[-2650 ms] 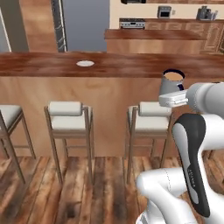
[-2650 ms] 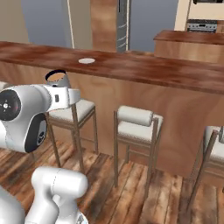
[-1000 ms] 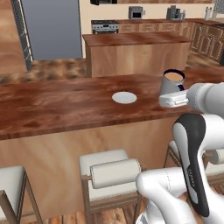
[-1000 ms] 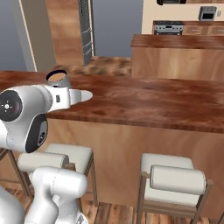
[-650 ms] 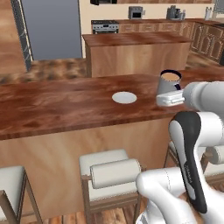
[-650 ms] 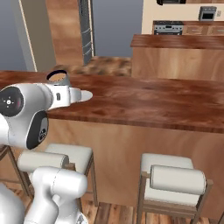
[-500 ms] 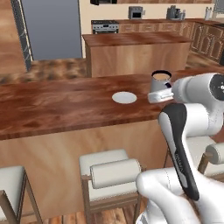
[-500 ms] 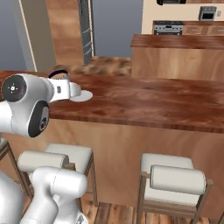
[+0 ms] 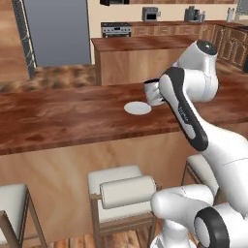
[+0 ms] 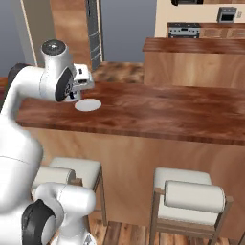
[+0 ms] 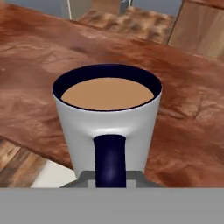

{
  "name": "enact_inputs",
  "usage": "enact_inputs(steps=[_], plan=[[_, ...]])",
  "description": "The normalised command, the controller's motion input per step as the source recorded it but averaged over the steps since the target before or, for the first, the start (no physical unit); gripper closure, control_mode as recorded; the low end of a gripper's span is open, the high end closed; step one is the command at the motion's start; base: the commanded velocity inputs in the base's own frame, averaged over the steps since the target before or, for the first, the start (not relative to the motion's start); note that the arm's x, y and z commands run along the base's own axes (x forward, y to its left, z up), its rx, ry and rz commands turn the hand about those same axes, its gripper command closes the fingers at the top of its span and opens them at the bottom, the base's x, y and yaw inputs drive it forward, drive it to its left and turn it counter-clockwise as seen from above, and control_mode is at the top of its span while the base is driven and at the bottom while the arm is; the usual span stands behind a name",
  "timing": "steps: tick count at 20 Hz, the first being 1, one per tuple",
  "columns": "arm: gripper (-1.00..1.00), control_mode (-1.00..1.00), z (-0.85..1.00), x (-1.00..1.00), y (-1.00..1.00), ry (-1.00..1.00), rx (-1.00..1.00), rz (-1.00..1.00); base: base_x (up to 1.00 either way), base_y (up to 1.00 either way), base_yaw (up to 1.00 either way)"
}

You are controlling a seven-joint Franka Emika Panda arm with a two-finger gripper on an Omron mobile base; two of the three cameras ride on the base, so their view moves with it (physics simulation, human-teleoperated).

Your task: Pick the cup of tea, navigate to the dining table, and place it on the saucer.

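The cup of tea (image 11: 107, 116) is a grey mug with a dark rim, a dark handle and light-brown liquid. My gripper (image 11: 110, 178) is shut on its handle and holds it tilted. In the left base view the cup of tea (image 9: 151, 92) hangs just above the dining table (image 9: 68, 118), close to the right of the white saucer (image 9: 137, 108), partly behind my forearm. From the right base camera my hand (image 10: 79, 82) hovers just over the saucer (image 10: 88, 105) on the glossy reddish-brown dining table (image 10: 162, 112).
Padded stools (image 9: 123, 186) (image 10: 191, 191) stand tucked under the table's front. Behind the table is a wooden island (image 9: 138, 53) (image 10: 196, 55). A grey fridge (image 9: 55, 31) and a back counter with appliances (image 9: 193, 14) stand farther off.
Since 2.6 s ago the base has driven up to the table, then held still. Over the last second my arm has swung the cup leftwards to beside the saucer.
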Motion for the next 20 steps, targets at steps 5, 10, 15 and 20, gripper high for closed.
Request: enact_inputs(steps=[5,10,15,20], plan=[[1.0,-1.0,0.0,0.61,-0.03,0.4,0.03,0.31,0.0,0.0,0.0],[1.0,-1.0,-0.17,0.61,0.0,0.25,0.02,0.19,0.0,0.0,0.0],[1.0,-1.0,-0.69,0.48,0.0,0.01,0.0,0.19,0.0,0.0,0.0],[1.0,-1.0,-0.47,0.27,0.0,-0.21,0.09,0.17,0.0,0.0,0.0]])
